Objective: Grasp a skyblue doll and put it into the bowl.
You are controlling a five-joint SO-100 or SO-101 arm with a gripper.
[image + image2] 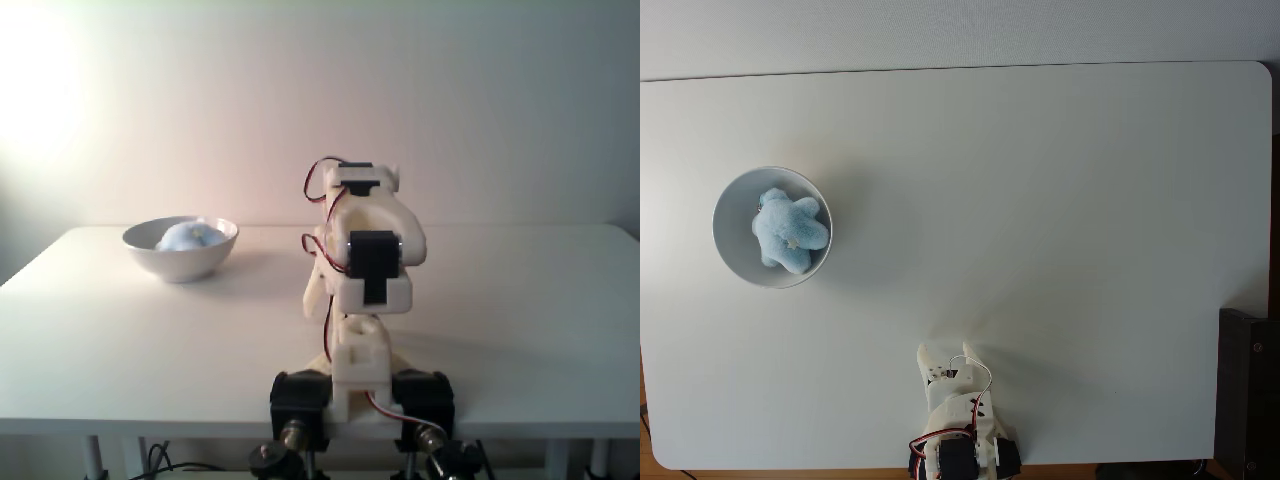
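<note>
- Skyblue doll (789, 231) lies inside the bowl (728, 192), at nine o'clock on the table (1060, 200); placing looks done
- gripper (950, 352), folded at six o'clock, seems partly open and empty; nothing further needed

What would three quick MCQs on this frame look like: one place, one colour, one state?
1. Where is the skyblue doll?
A. inside the bowl
B. on the table beside the bowl
C. between the fingers

2. What colour is the bowl?
A. black
B. white
C. red

3. How is the arm posed?
A. stretched over the bowl
B. lifting the doll
C. folded back near its base, apart from the bowl

Key: 1 A, the doll lies within the rim in both fixed views; 2 B, glossy white wall; 3 C, the arm sits folded at the table's near edge.
</note>
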